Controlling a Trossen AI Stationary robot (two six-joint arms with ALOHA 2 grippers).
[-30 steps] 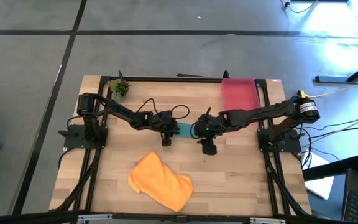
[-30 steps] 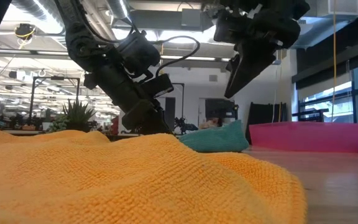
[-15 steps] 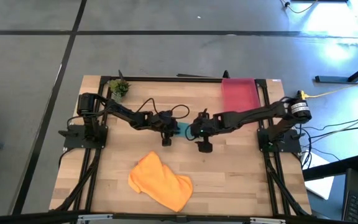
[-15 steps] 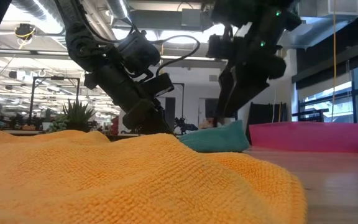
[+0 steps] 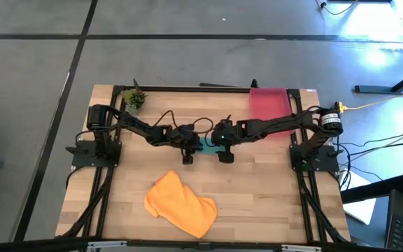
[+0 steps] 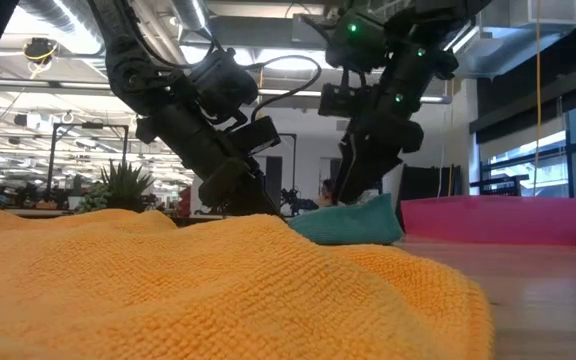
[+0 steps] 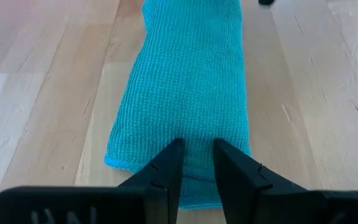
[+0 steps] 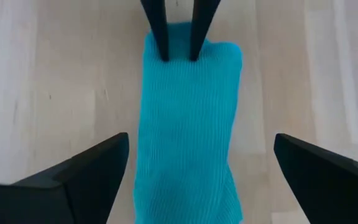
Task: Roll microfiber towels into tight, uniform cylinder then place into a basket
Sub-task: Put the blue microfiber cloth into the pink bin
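Observation:
The teal towel point(image 5: 207, 145) lies as a long narrow fold at mid-table, flat on the wood. My left gripper point(image 7: 196, 146) is part open on the towel's left end and also shows in the right wrist view point(image 8: 179, 57). My right gripper point(image 8: 201, 177) hangs wide open just above the towel's right end, one finger on either side, touching nothing. The orange towel point(image 5: 180, 203) lies crumpled near the front edge and fills the low view's foreground point(image 6: 218, 290). At the far right stands the red-pink basket point(image 5: 268, 105). My left gripper has its fingertips point(image 8: 163, 56) on the teal towel's left end point(image 7: 138, 152), with a narrow strip of cloth between the two fingers. The fingers slant down from the table's left and lie along the towel. The towel rests flat on the table.
A small green plant point(image 5: 134, 99) stands at the far left corner. Bare wood lies to the right of the orange towel and between the teal towel and the basket point(image 6: 493, 218).
My right gripper has moved toward the table's left and down, to the teal towel's right end, tipping more downward. Its fingers have opened wide. The teal towel has stayed where it was.

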